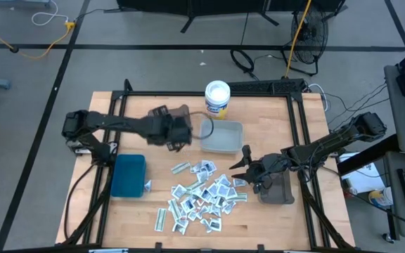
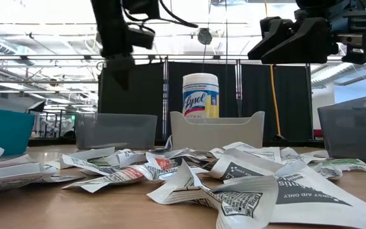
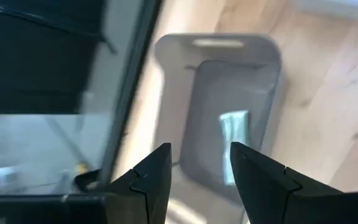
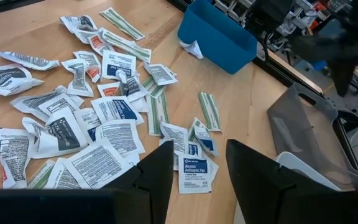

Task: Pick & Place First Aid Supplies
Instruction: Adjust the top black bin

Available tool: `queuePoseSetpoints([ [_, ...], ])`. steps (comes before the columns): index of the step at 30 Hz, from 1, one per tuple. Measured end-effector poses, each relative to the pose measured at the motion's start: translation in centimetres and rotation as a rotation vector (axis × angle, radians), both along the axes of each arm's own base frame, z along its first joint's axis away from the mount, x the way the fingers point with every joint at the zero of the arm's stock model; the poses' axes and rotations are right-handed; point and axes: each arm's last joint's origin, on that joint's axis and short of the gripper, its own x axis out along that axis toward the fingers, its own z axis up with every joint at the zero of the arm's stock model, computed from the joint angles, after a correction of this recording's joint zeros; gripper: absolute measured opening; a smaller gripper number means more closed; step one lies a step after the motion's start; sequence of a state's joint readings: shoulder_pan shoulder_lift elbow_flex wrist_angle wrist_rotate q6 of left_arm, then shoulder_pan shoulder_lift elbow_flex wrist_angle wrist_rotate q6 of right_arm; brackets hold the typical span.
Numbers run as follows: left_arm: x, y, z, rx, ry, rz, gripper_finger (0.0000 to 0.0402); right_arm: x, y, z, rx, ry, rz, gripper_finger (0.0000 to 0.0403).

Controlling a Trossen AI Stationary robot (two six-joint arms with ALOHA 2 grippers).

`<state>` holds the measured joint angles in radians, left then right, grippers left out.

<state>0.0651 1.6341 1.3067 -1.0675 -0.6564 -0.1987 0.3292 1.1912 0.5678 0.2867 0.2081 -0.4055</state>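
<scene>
The left gripper (image 1: 179, 133) hangs above a smoky translucent plastic bin (image 1: 173, 114) at the far side of the wooden table (image 1: 273, 218), its fingers apart with nothing between them; directly beneath it, in its own wrist view, one pale green-striped packet (image 3: 234, 144) lies on that bin's floor, so at least one item appears to be sorted. The right gripper (image 1: 243, 167) hovers at the far-right edge of the heap, fingers likewise apart and empty, with the first aid supplies (image 1: 202, 195), a loose scatter of small flat white and silvery packets and strips printed in blue, green and red, spread just ahead of and below it. Beside it on its outer side stands a dark grey bin (image 1: 278, 190); farther off, toward the left arm, sit a pale grey open bin (image 1: 223, 137) and a teal plastic bin (image 1: 129, 176), with one packet lying against the teal bin's corner. Judging by the size of the heap, the job seems barely begun: nearly every packet remains on the table. Readable print: "Lysol" on the white round tub with the blue-yellow label (image 2: 200, 95) behind the pale bin, "Alcohol Antiseptic Pad" on a packet (image 4: 196, 171) just ahead of the right fingertips, and "FIRST AID ONLY", upside down, on a near packet in the low view
</scene>
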Motion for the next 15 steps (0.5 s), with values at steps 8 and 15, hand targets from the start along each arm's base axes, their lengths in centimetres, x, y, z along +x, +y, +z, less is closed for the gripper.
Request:
queuePoseSetpoints([
  [8,0.2,5.8,0.0,-0.231,-0.099,-0.031,0.017,0.0,0.0,0.0,0.009,0.004,-0.004,0.0141],
  [15,-0.4,8.6,-0.6,-0.365,-0.123,-0.051,0.017,0.0,0.0,-0.1,-0.008,0.006,0.003,0.0141],
])
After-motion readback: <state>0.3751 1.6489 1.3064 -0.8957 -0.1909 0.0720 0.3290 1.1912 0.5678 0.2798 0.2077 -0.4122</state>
